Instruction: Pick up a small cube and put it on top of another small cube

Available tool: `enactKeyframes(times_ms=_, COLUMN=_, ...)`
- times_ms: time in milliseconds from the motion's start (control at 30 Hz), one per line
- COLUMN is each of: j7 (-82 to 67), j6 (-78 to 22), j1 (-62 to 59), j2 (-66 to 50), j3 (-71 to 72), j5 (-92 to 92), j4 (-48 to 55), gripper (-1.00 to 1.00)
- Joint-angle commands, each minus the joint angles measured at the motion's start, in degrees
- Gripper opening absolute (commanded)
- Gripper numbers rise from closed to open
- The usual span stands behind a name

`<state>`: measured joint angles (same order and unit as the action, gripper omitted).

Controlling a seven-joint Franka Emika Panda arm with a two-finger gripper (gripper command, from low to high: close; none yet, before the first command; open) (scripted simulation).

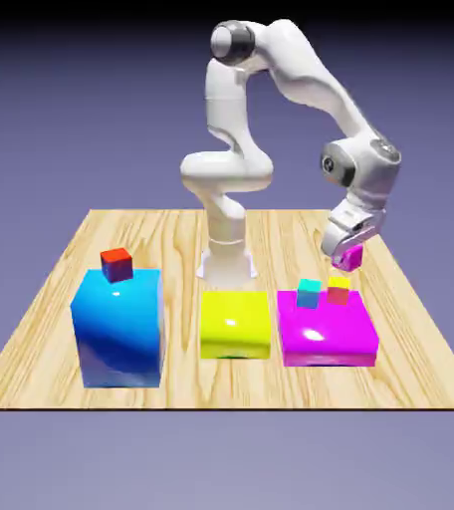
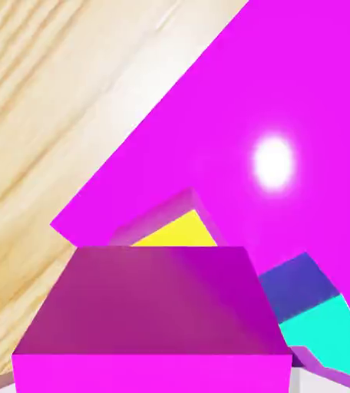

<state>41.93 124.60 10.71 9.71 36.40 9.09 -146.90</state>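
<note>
Jaws (image 2: 153, 378) closed on the small magenta cube (image 1: 347, 258), one fingertip showing at each side of it at the bottom edge of the hand view, cube big btwn them. In the ext. view the cube is up in the air at the low end of the arm (image 1: 321, 85), on the pic's right side, w/ the hand tilted. Just below it: small yellow cube (image 1: 339, 288), sitting on top of the big magenta block (image 1: 328, 339), toward its back edge; hand view has the yellow one partly hidden behind the held cube. Small teal cube (image 1: 309, 291) is on the same block, near the yellow one, to its left in the ext. view. Next along, to the left of that block & apart from it, the low yellow block (image 1: 235, 327), nothing stacked on it. Farther left, the tall blue block (image 1: 119, 334) w/ the small red cube (image 1: 116, 264) on top, near the back. All 3 big blocks stand on the light wood surface (image 1: 186, 377), grain showing; arm's base (image 1: 226, 262) well in from its far edge, plain blue-violet backdrop (image 1: 62, 120) behind.
</note>
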Motion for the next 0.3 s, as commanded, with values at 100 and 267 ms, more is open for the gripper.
enactKeyframes(times_ms=100, j7=3.1, j6=3.3, j1=8.3, j2=-3.7, j3=-8.0, j5=-3.8, j4=-1.4, gripper=-1.00)
enactKeyframes(times_ms=267, j7=3.5, j6=3.7, j1=9.4, j2=-4.2, j3=-9.1, j5=-4.2, j4=-1.6, gripper=1.00)
